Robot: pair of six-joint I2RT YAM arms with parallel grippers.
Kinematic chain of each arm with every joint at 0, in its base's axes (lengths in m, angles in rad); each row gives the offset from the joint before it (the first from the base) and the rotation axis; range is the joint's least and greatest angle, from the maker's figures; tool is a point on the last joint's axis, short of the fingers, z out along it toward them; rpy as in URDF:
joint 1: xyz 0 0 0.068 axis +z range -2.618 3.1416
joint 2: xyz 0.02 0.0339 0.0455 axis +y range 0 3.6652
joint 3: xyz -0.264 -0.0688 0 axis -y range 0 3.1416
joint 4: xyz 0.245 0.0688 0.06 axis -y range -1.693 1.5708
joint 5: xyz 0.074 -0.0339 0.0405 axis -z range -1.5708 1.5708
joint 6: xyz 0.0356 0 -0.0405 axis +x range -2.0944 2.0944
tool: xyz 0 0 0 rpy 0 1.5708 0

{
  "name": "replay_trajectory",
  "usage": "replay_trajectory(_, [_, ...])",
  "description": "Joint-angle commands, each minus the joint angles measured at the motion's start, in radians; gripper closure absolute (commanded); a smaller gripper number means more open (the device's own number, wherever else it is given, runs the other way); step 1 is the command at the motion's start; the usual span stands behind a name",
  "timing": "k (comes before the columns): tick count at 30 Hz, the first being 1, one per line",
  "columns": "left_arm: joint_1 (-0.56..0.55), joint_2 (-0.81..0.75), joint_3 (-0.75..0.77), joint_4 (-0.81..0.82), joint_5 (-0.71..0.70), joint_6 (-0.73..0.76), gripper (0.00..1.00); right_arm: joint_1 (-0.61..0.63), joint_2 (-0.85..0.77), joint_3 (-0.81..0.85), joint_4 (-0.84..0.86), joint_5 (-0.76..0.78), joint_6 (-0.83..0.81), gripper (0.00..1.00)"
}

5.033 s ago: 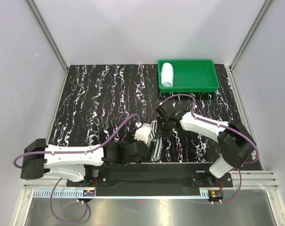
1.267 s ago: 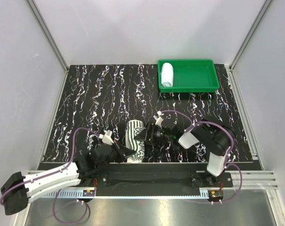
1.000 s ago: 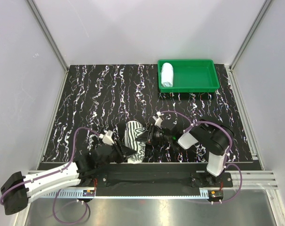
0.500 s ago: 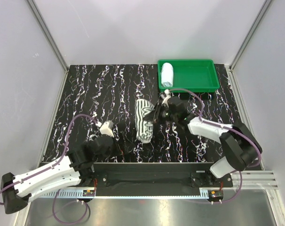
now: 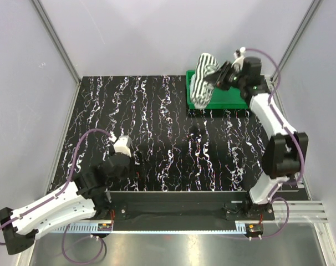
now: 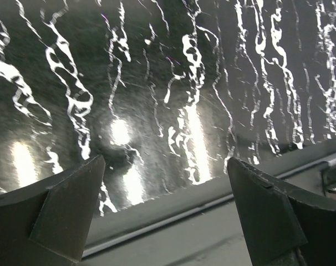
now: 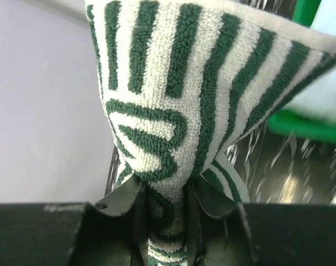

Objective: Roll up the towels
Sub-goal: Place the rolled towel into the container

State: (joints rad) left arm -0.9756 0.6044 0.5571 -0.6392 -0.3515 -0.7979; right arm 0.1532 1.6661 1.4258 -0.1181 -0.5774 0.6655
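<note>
The striped towel [image 5: 202, 81], rolled up, hangs in the air over the left end of the green tray [image 5: 234, 98]. My right gripper [image 5: 218, 77] is shut on its side. In the right wrist view the fingers pinch a fold of the striped towel [image 7: 173, 83] at my right gripper [image 7: 165, 191]. The pale blue towel [image 7: 330, 94] shows behind it, lying in the green tray [image 7: 301, 124]; from the top it is hidden by the striped roll. My left gripper [image 5: 118, 162] sits low at the near left, and its jaws [image 6: 163, 160] stand wide open and hold nothing.
The black marbled table [image 5: 157, 122] reaches from the arm bases to the tray at the back right. Grey walls and metal posts close it in on three sides. The table's near edge and a rail [image 6: 212, 205] lie just below the left fingers.
My right arm has lifted the striped roll from the table's middle up and back to above the tray. The left gripper opened a little wider and shifted a little to the left.
</note>
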Motion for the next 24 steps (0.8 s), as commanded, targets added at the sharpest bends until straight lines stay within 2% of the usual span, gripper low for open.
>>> replay_trajectory(1, [0.031, 0.003, 0.050, 0.030, -0.012, 0.092, 0.01, -0.076, 0.175, 0.255, -0.037, -0.150, -0.044, 0.87])
replay_trajectory(5, [0.061, 0.008, 0.050, 0.059, 0.037, 0.114, 0.01, -0.147, 0.363, 0.430, 0.020, -0.252, -0.001, 0.87])
replay_trajectory(6, [0.066, 0.008, 0.046, 0.073, 0.048, 0.121, 0.01, -0.197, 0.401, 0.461, 0.031, -0.269, 0.008, 0.87])
replay_trajectory(10, [0.084, 0.026, 0.015, 0.110, 0.089, 0.129, 0.01, -0.234, 0.616, 0.620, 0.072, -0.360, 0.046, 0.87])
replay_trajectory(12, [0.092, 0.050, 0.001, 0.133, 0.115, 0.132, 0.01, -0.241, 0.748, 0.734, 0.031, -0.371, 0.020, 0.87])
replay_trajectory(16, [0.127, 0.078, -0.016, 0.160, 0.154, 0.135, 0.01, -0.245, 0.978, 0.996, -0.171, -0.360, -0.067, 0.86])
replay_trajectory(19, [0.156, 0.089, -0.031, 0.184, 0.180, 0.141, 0.01, -0.247, 1.050, 1.082, -0.267, -0.299, -0.135, 0.86])
replay_trajectory(24, [0.192, 0.116, -0.055, 0.228, 0.233, 0.144, 0.01, -0.245, 1.087, 1.121, -0.383, -0.216, -0.242, 0.84])
